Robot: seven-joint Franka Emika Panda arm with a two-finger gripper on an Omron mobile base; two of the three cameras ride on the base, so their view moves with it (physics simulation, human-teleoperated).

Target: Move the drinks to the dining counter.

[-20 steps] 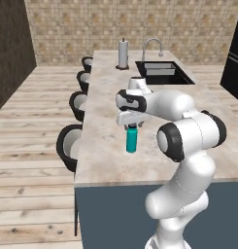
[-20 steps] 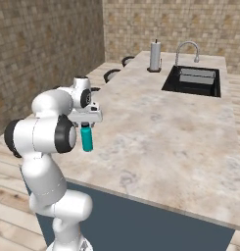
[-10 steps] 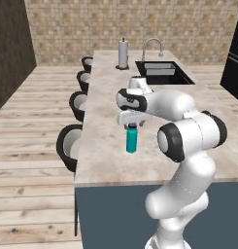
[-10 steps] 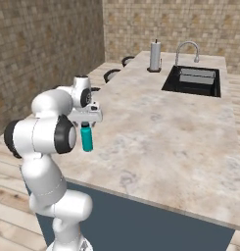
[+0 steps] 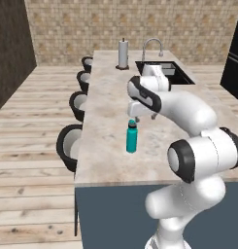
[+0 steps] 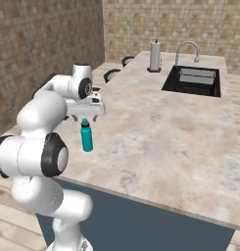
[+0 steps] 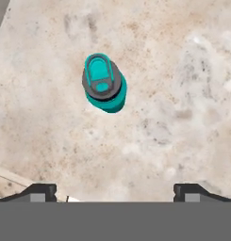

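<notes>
teal bottle (image 5: 132, 137) stands upright on the dining bench (image 5: 106, 102), near the front edge on the stool side, dark cap on top. nothing touching it. the hand (image 5: 140, 115) hangs just above the bottle, pointing straight down, fingers spread wide with the bottle free and off to one side of them. in the right base view the hand (image 6: 85, 116) sits over the cap of the bottle (image 6: 86, 136), small gap visible between them. hand view looks straight down on the bottle (image 7: 104, 84): cap and teal lid seen from above, the two fingertips (image 7: 39, 190) far apart at the bottom of the frame, neither near the bottle.

bench top is beige marble-look (image 6: 156, 132). far end carries a black inset sink (image 6: 192, 81) with chrome faucet (image 6: 186, 49), and a paper towel roll (image 6: 155, 55) upright on its stand beside the sink. four dark stools (image 5: 69, 146) lined along the bench's left side. wood plank floor, stone tile walls.
</notes>
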